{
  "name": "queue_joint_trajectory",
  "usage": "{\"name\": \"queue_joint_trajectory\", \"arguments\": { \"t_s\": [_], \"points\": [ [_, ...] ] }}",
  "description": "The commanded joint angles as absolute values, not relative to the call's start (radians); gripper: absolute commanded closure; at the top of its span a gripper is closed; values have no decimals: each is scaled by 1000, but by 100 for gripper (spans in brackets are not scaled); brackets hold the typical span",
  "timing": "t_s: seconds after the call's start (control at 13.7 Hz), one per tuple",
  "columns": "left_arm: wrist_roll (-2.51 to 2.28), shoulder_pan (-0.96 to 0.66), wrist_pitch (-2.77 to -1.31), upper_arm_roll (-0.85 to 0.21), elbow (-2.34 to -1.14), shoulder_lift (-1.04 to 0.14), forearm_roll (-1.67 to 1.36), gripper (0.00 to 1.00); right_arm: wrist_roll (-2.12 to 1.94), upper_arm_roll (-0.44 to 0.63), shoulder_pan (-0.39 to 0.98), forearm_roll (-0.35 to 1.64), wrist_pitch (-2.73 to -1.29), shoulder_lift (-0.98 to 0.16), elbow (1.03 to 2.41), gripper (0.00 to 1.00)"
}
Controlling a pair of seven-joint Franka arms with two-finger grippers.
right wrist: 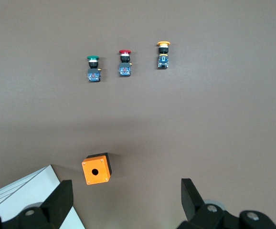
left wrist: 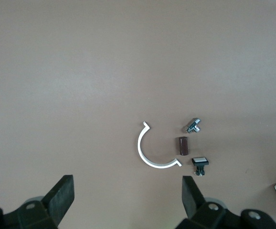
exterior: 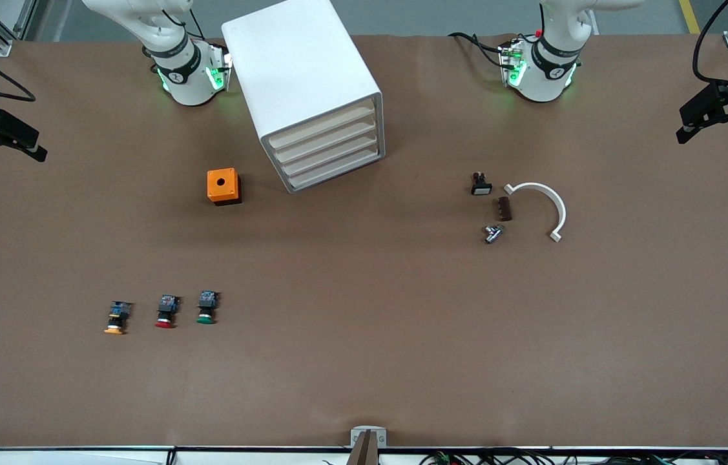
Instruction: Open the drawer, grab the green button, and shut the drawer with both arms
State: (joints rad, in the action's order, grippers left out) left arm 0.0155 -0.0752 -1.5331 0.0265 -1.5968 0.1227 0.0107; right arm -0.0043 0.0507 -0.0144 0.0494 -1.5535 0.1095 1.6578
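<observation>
Both claws are spread wide and hold nothing. My left gripper (left wrist: 128, 200) hangs high over the left arm's end of the table, above the white curved bracket (left wrist: 150, 151) and the small parts beside it. My right gripper (right wrist: 126, 202) hangs over the right arm's end, off to one side of the orange box (right wrist: 96, 169).

All four drawers of the white cabinet (exterior: 302, 84) are shut, so I judge nothing is started; opening comes first. My target is the drawer (exterior: 338, 173), the bottommost front, just above the table.

To do this well, I would bring one claw in low and square to that front, hook only the lowest lip, and pull straight out along the cabinet's slanted axis. The other arm could brace the light-looking cabinet so it does not slide.

The button (exterior: 207, 307) with the green cap lies out on the table near the front camera, beside the red-capped button (exterior: 166, 311) and the orange-capped button (exterior: 117, 318).
</observation>
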Motion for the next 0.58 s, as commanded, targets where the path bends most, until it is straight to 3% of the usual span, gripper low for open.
{"name": "queue_joint_trajectory", "arguments": {
  "t_s": [0.0,0.51],
  "points": [
    [9,-71,-1494,21,-1569,114,12,1,15,49,-18,66,-1555,143,1684,0],
    [-14,-57,-1493,28,-1569,103,-17,1,-49,48,-17,15,-1554,147,1684,0]
  ]
}}
